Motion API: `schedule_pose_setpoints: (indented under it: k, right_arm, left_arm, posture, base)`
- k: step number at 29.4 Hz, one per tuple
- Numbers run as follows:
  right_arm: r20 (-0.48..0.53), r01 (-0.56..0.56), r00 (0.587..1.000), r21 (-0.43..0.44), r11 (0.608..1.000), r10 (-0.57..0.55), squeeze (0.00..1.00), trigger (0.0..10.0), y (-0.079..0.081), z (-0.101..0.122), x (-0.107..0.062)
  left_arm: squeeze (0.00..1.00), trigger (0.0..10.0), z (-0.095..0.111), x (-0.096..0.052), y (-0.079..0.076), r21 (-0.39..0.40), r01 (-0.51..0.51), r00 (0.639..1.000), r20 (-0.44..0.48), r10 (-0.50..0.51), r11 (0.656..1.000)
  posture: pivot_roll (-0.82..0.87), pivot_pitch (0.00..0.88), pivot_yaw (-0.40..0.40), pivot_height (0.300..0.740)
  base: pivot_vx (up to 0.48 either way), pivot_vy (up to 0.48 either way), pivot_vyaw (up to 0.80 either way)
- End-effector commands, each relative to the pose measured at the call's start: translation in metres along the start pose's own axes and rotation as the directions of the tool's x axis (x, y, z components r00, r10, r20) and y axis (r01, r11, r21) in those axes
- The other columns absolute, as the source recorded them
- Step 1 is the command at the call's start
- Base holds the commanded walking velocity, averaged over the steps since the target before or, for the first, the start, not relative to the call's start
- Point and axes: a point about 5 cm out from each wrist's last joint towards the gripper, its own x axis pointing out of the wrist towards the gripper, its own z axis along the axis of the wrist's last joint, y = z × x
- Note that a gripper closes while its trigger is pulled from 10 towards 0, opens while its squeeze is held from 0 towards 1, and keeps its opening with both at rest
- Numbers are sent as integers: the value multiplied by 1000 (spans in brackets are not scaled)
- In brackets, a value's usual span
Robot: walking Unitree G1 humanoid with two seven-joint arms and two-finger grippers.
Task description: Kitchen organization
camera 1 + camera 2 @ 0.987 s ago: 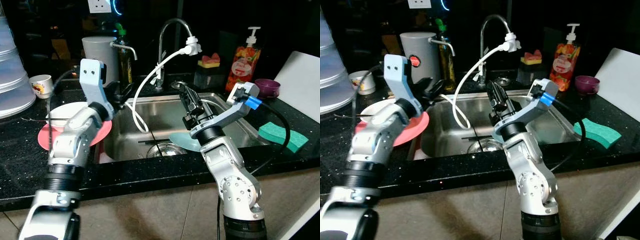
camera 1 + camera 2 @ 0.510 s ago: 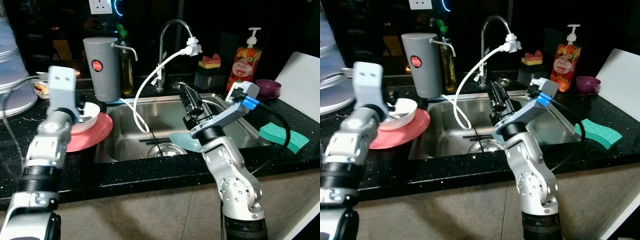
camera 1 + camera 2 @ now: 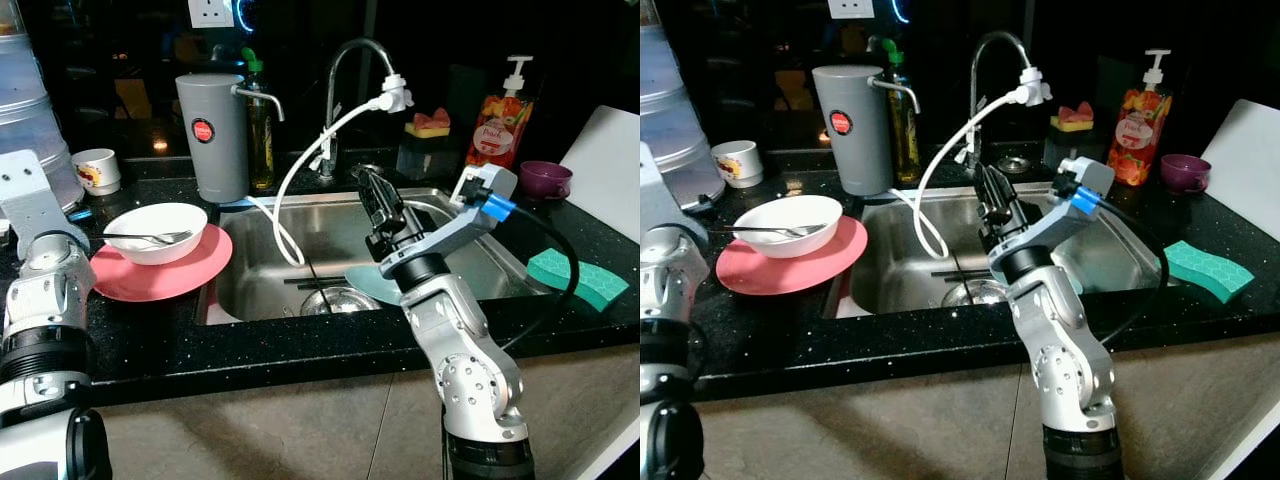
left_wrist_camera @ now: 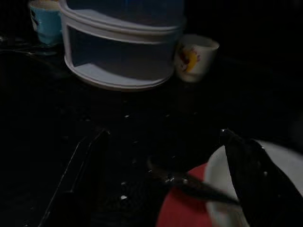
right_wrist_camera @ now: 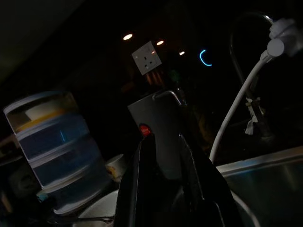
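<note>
At the far left of the dark counter stands a pale stacked container (image 3: 25,100), with a small patterned cup (image 3: 98,169) beside it. The left gripper (image 4: 165,189) hovers over the counter at the near left; its fingers (image 4: 251,184) stand wide apart, holding nothing. To its right a white bowl (image 3: 157,230) with a fork (image 3: 140,238) in it sits on a pink plate (image 3: 165,275), just left of the sink (image 3: 330,240). A teal plate (image 3: 370,283) lies in the sink. The right gripper (image 3: 375,205) is raised above the basin, its fingers close together and seemingly holding nothing. To clear the dishes well, I judge a gripper should take the bowl by its rim, keep it level so the fork stays put, and steer clear of the white hose (image 3: 300,170) hanging from the tap (image 3: 350,60). A grey jug (image 3: 212,135) carries a round red badge, its writing too small to read. The soap bottle (image 3: 497,125) has a fruit-patterned label, also unreadable. A green sponge (image 3: 580,278) lies at the far right.
</note>
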Motion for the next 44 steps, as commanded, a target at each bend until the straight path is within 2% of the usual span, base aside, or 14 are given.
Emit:
schedule_pose_setpoints:
  k: [1, 2, 6, 15, 18, 34, 36, 37, 38, 39, 41, 42, 43, 44]
  right_arm:
    - [-42, -49, 998, -56, 997, 47, 0, 10000, 4, -6, -1]
    - [-127, -131, 985, -132, 983, 114, 0, 10000, 11, -16, -3]
    - [-257, -270, 941, -178, 946, 220, 0, 10000, 21, -34, -11]
    - [-276, -315, 925, -163, 935, 263, 0, 10000, 27, -38, -13]
    - [-284, -357, 911, -171, 919, 301, 0, 10000, 31, -39, -13]
    - [-432, -428, 851, -239, 872, 299, 0, 10000, 27, -55, -21]
    - [-443, -416, 851, -243, 876, 281, 0, 10000, 25, -56, -20]
    - [-450, -408, 852, -249, 878, 269, 0, 10000, 23, -56, -19]
    - [-454, -402, 853, -255, 879, 258, 0, 10000, 21, -56, -16]
    - [-456, -396, 855, -264, 880, 247, 0, 10000, 19, -55, -14]
    - [-458, -393, 856, -271, 879, 241, 0, 10000, 18, -54, -12]
    - [-458, -393, 856, -271, 879, 241, 0, 10000, 18, -54, -12]
    - [-457, -390, 858, -280, 877, 236, 0, 10000, 17, -52, -9]
    - [-453, -387, 861, -288, 876, 232, 0, 10000, 17, -51, -7]
  left_arm:
    - [0, 10000, -1, 2, 3, -72, -33, 999, -19, 31, 997]
    - [0, 10000, -2, 3, 5, -135, -43, 998, -46, 37, 990]
    - [0, 10000, -5, 5, 5, -232, -9, 997, -83, -11, 973]
    - [0, 10000, -17, 11, 4, -315, 61, 987, -124, -104, 947]
    - [0, 10000, -21, 15, 1, -389, 95, 976, -146, -163, 916]
    - [0, 10000, -19, 20, -6, -405, 157, 970, -110, -219, 901]
    - [0, 8706, -20, 21, -6, -405, 155, 969, -113, -218, 901]
    - [0, 6275, -21, 21, -5, -404, 150, 970, -117, -214, 902]
    - [0, 5843, -22, 21, -5, -404, 147, 970, -119, -211, 903]
    - [0, 4118, -23, 22, -4, -405, 145, 970, -120, -210, 903]
    - [0, 2745, -23, 22, -4, -407, 146, 970, -120, -211, 902]
    - [0, 2745, -23, 22, -4, -407, 146, 970, -120, -211, 902]
    - [0, 0, -23, 22, -4, -408, 146, 970, -119, -211, 901]
    - [0, 0, -24, 22, -3, -409, 144, 971, -120, -209, 901]
  posture:
    - [35, 79, 5, 740]
    - [36, 79, 4, 740]
    - [39, 78, 0, 740]
    - [36, 77, -5, 740]
    - [30, 74, -7, 740]
    - [15, 63, -3, 740]
    - [13, 62, -1, 740]
    - [13, 62, -1, 740]
    - [10, 60, -1, 740]
    - [10, 60, -1, 740]
    - [10, 60, -1, 740]
    - [10, 60, -1, 740]
    - [10, 60, -1, 740]
    - [11, 54, -2, 740]
  base:
    - [0, 0, 0]
    - [0, 0, 0]
    - [0, 0, 0]
    - [0, 0, 0]
    - [0, 0, 0]
    - [0, 0, 0]
    - [0, 0, 0]
    - [0, 0, 0]
    - [0, 0, 0]
    - [0, 0, 0]
    - [0, 0, 0]
    - [0, 0, 0]
    - [0, 0, 0]
    - [0, 0, 0]
